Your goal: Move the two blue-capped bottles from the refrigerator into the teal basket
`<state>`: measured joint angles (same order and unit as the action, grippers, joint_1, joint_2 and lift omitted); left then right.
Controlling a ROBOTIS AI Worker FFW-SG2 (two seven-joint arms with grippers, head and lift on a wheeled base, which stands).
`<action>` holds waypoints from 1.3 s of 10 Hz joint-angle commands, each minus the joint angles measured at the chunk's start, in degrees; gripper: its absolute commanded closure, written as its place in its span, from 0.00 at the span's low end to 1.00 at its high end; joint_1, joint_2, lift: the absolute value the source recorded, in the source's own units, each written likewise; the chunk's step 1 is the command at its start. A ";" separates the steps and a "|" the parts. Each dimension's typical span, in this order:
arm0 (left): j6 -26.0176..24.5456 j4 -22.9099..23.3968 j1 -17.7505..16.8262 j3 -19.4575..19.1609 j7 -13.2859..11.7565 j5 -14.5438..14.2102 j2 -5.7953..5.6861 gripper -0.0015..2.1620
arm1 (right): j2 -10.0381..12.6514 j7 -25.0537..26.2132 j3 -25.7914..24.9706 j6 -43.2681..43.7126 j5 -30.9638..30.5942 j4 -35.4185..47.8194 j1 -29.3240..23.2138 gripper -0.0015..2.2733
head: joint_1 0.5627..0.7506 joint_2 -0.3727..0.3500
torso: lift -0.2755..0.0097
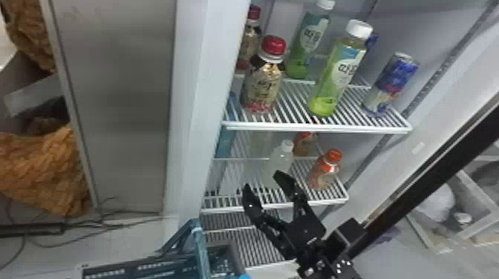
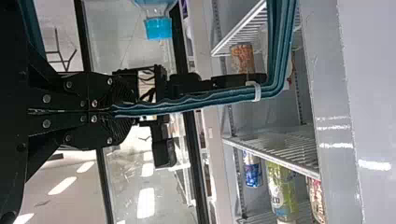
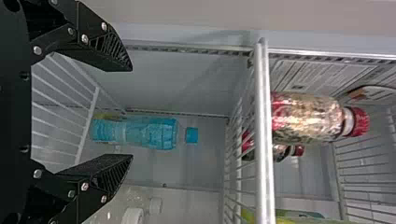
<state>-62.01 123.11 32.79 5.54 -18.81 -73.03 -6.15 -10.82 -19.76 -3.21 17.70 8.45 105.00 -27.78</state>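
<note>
Your right claw (image 1: 261, 179) is the near one, wide open and empty. The blue-capped bottle (image 3: 147, 132) stands upright on the middle shelf (image 1: 274, 206), deeper in and off to its left, so I'd shift left first. Your left claw (image 2: 125, 111) is pinched on the teal basket's (image 1: 148, 273) handle (image 2: 281, 56).

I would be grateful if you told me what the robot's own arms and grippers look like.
Both the left gripper and the right gripper are black, with angular fingers that taper towards the tip, ribbed along their sides, and round silvery screw heads at the joints. The right arm is black too, built of boxy sections with small pale marks.
</note>
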 commanded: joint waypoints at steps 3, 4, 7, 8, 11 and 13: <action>0.00 0.00 -0.03 0.00 0.00 0.09 0.09 0.54 | 0.10 1.22 1.54 1.99 -1.41 -7.62 5.56 0.17 | 0.70 0.03 | 0.39; 0.28 0.00 -0.03 0.00 0.00 0.09 0.09 0.54 | 0.01 1.57 2.16 2.42 -1.94 -9.87 7.11 0.17 | 0.70 0.03 | 0.39; 0.84 0.00 0.11 0.00 0.00 0.00 0.09 0.54 | -0.08 3.33 4.44 3.96 -2.38 -15.07 11.75 0.15 | 0.70 0.03 | 0.39; 0.70 0.00 0.11 0.00 0.00 0.00 0.09 0.54 | -0.08 3.77 4.79 4.10 -2.38 -16.34 12.87 0.14 | 0.70 0.03 | 0.39; 0.70 0.00 -0.03 0.09 0.00 0.00 0.09 0.54 | -0.08 5.26 5.58 4.10 -3.96 -20.84 17.65 0.13 | 0.70 0.03 | 0.39; 0.70 0.00 -0.03 0.18 0.00 -0.09 0.09 0.54 | -0.26 6.14 6.99 4.10 -4.14 -25.20 22.01 0.11 | 0.70 0.03 | 0.39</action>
<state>-61.31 123.11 32.73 5.69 -18.81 -73.09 -6.06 -11.01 -13.62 3.36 21.80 4.34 80.87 -6.91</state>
